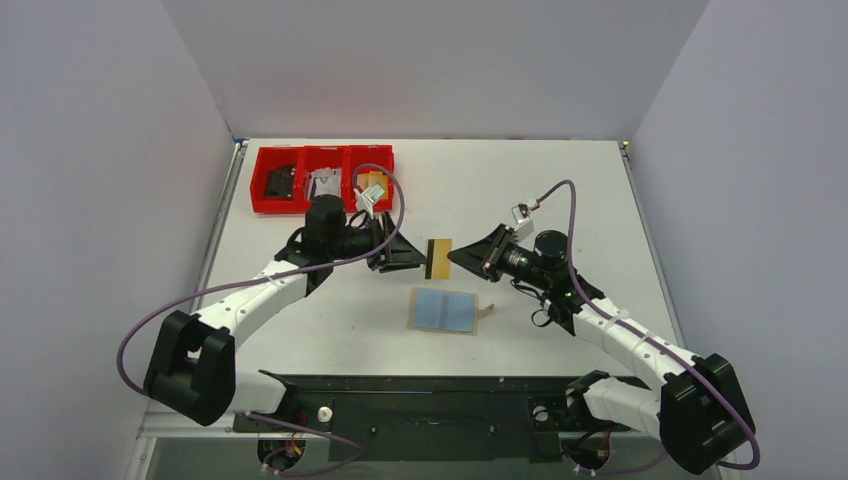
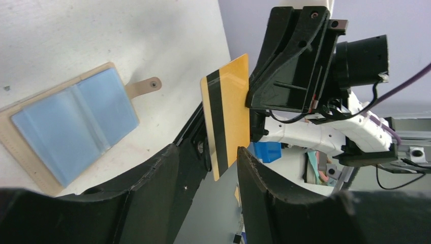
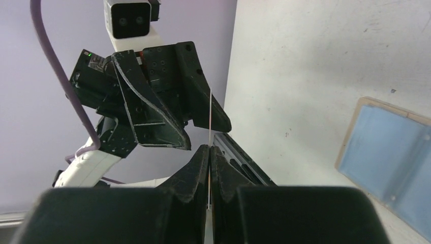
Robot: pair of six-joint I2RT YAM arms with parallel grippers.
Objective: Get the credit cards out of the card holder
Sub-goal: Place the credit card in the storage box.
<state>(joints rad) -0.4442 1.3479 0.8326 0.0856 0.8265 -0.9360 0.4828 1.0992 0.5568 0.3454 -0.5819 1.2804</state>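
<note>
Top view: one yellow credit card (image 1: pixel 437 258) with a black stripe was held roughly flat above the table (image 1: pixel 560 190), near its centre. The right gripper (image 1: pixel 457 258), at 3 o'clock of the card, had its fingers pressed together, pinching the card's edge. The left gripper (image 1: pixel 417 258), at 9 o'clock, stood spread with the card between its fingers; contact could not be confirmed. The tan card holder (image 1: pixel 445 311) lay open flat at 6 o'clock of the card, blue pockets showing. A red tray (image 1: pixel 322 150) sat at 10 o'clock.
</note>
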